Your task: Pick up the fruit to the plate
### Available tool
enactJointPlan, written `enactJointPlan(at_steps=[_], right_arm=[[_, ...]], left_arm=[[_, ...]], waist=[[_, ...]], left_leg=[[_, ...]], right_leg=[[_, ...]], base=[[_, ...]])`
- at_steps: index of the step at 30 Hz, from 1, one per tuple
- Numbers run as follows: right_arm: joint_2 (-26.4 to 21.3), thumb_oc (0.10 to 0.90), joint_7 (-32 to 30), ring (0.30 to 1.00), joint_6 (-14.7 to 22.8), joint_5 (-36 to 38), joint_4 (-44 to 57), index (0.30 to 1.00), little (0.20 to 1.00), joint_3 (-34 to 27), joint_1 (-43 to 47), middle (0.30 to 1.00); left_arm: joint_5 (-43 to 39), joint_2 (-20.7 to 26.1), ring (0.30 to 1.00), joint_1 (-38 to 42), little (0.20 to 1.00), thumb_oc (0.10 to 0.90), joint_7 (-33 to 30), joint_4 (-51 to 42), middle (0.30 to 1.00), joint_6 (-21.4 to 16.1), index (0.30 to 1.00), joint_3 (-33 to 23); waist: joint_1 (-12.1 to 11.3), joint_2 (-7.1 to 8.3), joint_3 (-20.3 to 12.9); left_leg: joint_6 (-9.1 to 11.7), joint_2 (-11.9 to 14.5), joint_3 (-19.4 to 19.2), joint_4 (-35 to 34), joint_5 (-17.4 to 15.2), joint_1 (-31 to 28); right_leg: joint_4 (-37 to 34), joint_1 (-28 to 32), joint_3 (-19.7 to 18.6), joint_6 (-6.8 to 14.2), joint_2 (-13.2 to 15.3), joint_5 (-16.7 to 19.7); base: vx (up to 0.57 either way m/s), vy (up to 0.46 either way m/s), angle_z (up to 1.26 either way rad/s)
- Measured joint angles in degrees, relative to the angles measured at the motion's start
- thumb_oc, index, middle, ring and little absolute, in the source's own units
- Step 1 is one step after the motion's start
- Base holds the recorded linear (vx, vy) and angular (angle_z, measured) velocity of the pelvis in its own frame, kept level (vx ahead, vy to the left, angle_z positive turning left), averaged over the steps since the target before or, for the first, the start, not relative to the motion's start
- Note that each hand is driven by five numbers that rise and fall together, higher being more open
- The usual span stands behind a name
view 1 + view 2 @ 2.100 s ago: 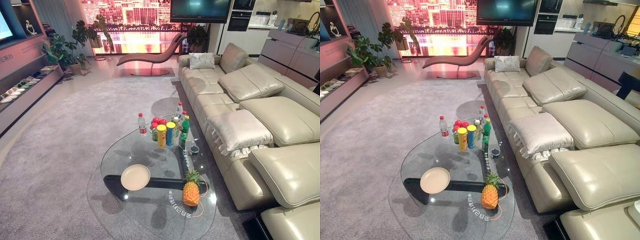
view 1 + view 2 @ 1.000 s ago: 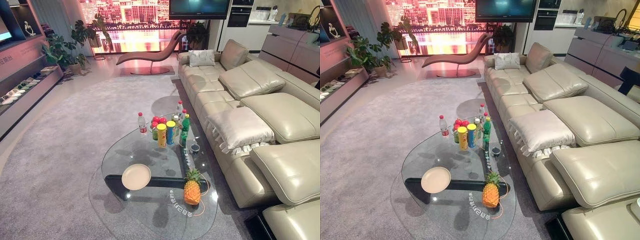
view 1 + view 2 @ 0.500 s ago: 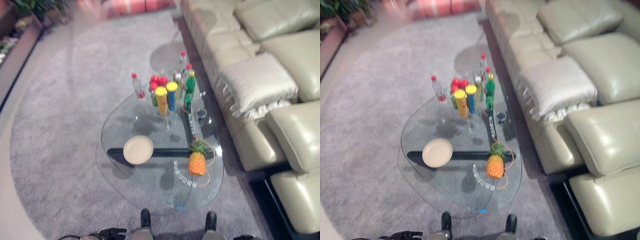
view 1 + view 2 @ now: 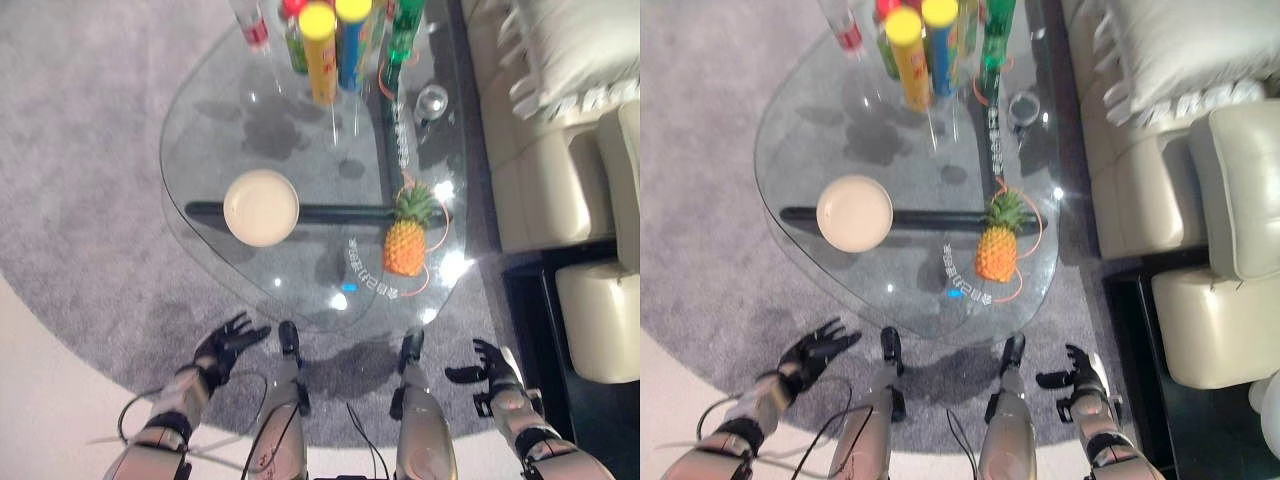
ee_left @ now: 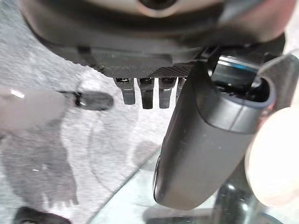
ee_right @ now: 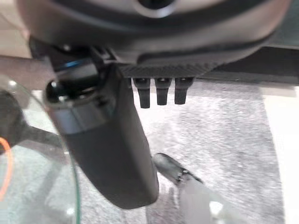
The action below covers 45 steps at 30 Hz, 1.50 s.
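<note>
A pineapple (image 4: 405,240) lies on its side on the near right part of the glass table (image 4: 205,120). A round cream plate (image 4: 261,207) lies on the table's near left part, about a plate's width from the pineapple. Red fruit (image 4: 292,6) peeks out behind the cans at the far end. My left hand (image 4: 225,345) hovers low over the carpet in front of the table, fingers (image 5: 140,91) straight and holding nothing. My right hand (image 4: 490,370) hangs at the near right, also open with its fingers (image 6: 161,91) straight.
A yellow can (image 4: 318,35), a blue can (image 4: 352,30), a green bottle (image 4: 405,30) and a water bottle (image 4: 250,20) crowd the table's far end. A small glass cup (image 4: 431,100) stands near them. The beige sofa (image 4: 560,180) runs along the right.
The camera has tipped down and closer to the table. Both hands have come into view at the bottom. The plate and pineapple keep their places on the table.
</note>
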<state>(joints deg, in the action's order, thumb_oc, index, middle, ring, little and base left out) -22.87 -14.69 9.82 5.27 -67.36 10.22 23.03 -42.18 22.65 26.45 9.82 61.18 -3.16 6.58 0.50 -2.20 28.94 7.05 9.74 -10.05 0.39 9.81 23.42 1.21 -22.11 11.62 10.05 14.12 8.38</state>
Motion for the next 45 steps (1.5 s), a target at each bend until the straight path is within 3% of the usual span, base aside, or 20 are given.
enactJointPlan(at_steps=[11, 17, 32, 38, 45], right_arm=[[0.0, 0.800, -1.5, 0.900, 0.6, 2.7, 1.1, 0.900, 0.900, 0.8, 4.9, 0.900], [-0.1, 0.800, -1.5, 0.900, 0.7, 4.0, 1.1, 0.900, 0.900, 1.2, 7.3, 0.900], [-2.1, 0.800, -2.7, 0.900, 0.7, 7.2, 2.7, 0.900, 0.900, 1.5, 8.9, 0.900], [-2.5, 0.800, -10.8, 0.900, 1.8, 9.4, 2.8, 0.900, 0.900, 0.9, 10.3, 0.900], [-4.6, 0.800, -18.3, 0.900, 4.9, 17.6, 7.7, 0.900, 0.900, -3.8, 11.2, 0.900]], left_arm=[[0.0, -0.6, 0.900, 0.9, 0.900, 0.800, -3.7, 0.8, 0.900, 1.1, 0.900, 1.8], [0.0, -0.7, 0.900, 1.1, 0.900, 0.800, -6.8, 1.1, 0.900, 1.2, 0.900, 1.8], [1.6, -0.7, 0.900, 2.8, 0.900, 0.800, -13.1, 1.2, 0.900, 0.5, 0.900, 1.7], [1.9, -0.7, 0.900, 3.1, 0.900, 0.800, -13.1, 1.3, 0.900, 0.0, 0.900, 1.9], [2.1, -0.7, 0.900, 2.9, 0.900, 0.800, -13.6, 1.3, 0.900, -0.2, 0.900, 2.3]], waist=[[0.4, 0.55, 1.1], [-0.1, 0.80, 1.3], [-0.2, 0.79, 1.3], [-0.3, 0.79, 1.3], [-0.3, 0.79, 1.3]], left_leg=[[-0.8, 0.2, 2.7, 9.7, -1.7, 11.5], [-0.4, 1.4, 2.9, 13.7, -2.4, 16.2], [-0.5, 1.7, 3.2, 13.7, -2.3, 17.9], [-0.5, 1.7, 3.4, 13.7, -2.3, 17.9], [-0.5, 1.7, 3.4, 13.7, -2.3, 17.9]], right_leg=[[18.7, -15.4, -2.8, -1.2, 2.0, -7.5], [22.9, -21.0, -4.2, -2.0, 1.7, -8.0], [23.9, -23.2, -4.1, -2.6, 1.4, -8.4], [24.7, -23.2, -3.9, -2.9, 1.5, -8.7], [24.5, -23.2, -3.8, -2.7, 1.5, -8.9]], base=[[-0.09, -0.018, 0.05], [-0.02, -0.012, -0.08], [0.00, -0.004, -0.01], [0.00, -0.008, 0.02], [0.00, 0.000, 0.00]])
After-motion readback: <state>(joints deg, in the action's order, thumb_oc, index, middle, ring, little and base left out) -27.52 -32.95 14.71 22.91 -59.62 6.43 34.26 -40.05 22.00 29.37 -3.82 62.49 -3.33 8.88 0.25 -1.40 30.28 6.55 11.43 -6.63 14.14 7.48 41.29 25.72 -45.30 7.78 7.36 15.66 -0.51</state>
